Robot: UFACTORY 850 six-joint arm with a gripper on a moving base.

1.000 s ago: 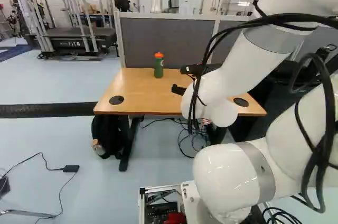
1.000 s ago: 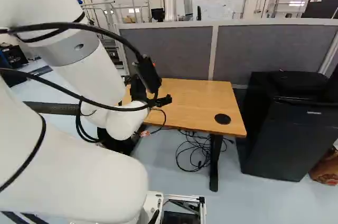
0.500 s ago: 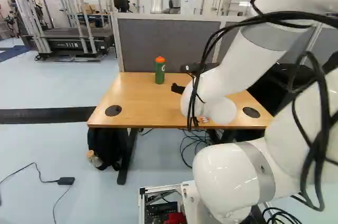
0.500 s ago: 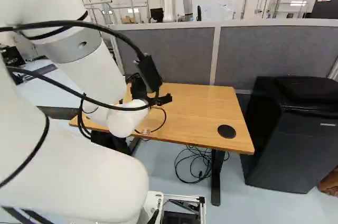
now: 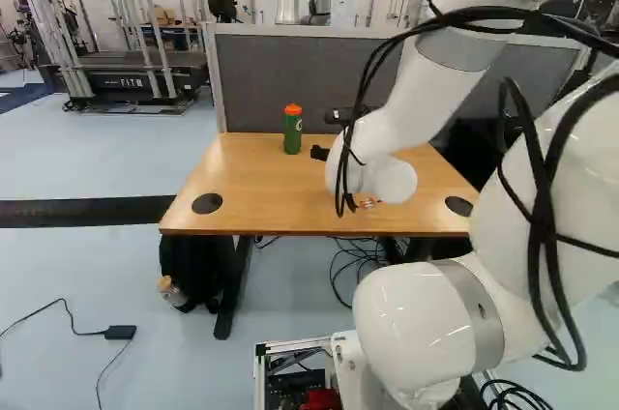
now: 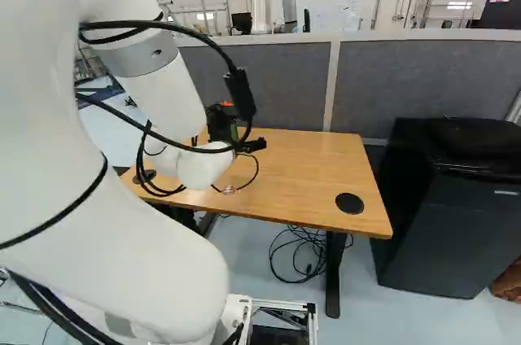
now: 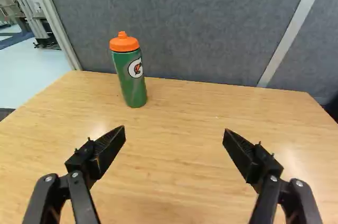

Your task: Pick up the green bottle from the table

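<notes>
Green plastic bottle with orange lid [image 7: 132,78]: upright on wooden tabletop [image 7: 185,129], near far edge, toward left corner
Jaws: wide apart, empty
Bottle from jaws: ahead, off left; likely leftward shift, then advance

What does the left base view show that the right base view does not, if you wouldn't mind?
Only the left base view: the black adapter on the floor.
Only the right base view: the brown object at its right edge.
Both: the table, grey divider, arm and green bottle, partly hidden in the right.
</notes>
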